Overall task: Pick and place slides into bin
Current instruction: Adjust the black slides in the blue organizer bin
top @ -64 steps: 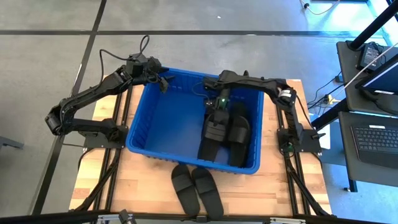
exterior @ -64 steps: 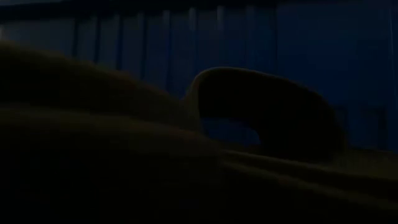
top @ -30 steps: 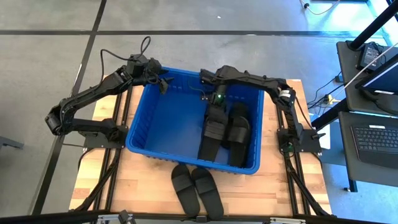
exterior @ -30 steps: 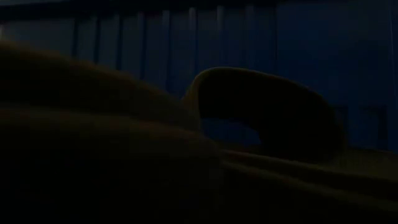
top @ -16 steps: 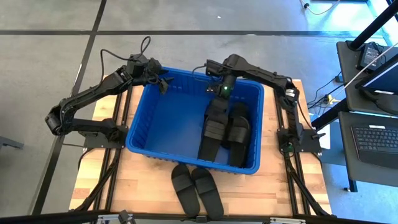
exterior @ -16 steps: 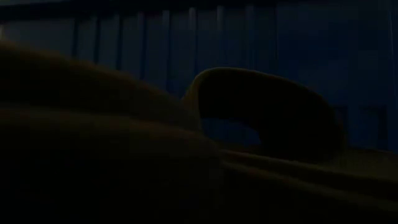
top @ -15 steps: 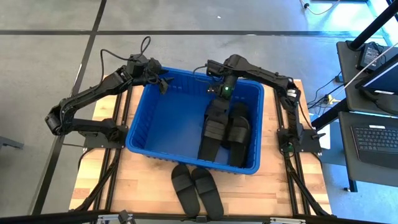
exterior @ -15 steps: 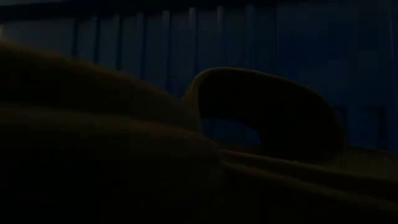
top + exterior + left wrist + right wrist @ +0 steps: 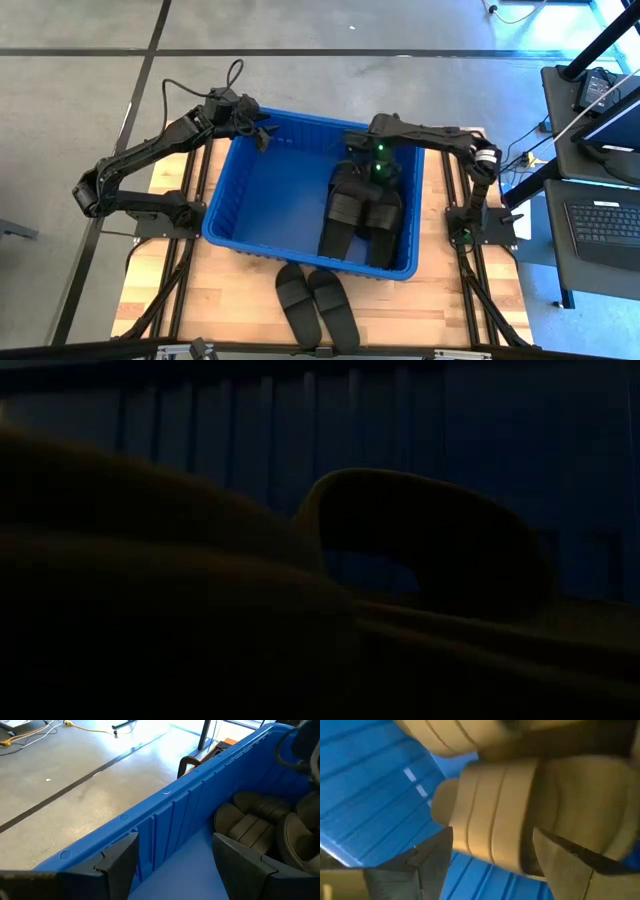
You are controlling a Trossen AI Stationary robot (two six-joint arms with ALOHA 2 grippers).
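The blue bin stands mid-table. Two black slides lie side by side on its floor at the right. Two more slides lie on the table in front of the bin. My right gripper hangs open inside the bin over the far ends of the two slides there. In its wrist view one slide's strap fills the gap ahead of the open fingers. My left gripper waits open at the bin's far left corner, by the far wall.
The low view is dark: a slide's strap looms close to the camera with the bin's ribbed wall behind it. Bare wooden table lies to the right of the two outside slides. Desks with a keyboard stand beyond the table's right edge.
My right gripper has moved toward the table's right edge inside the bin, from over the left slide's far end to over the right slide's far end, staying open. The slides in the bin lie much as before.
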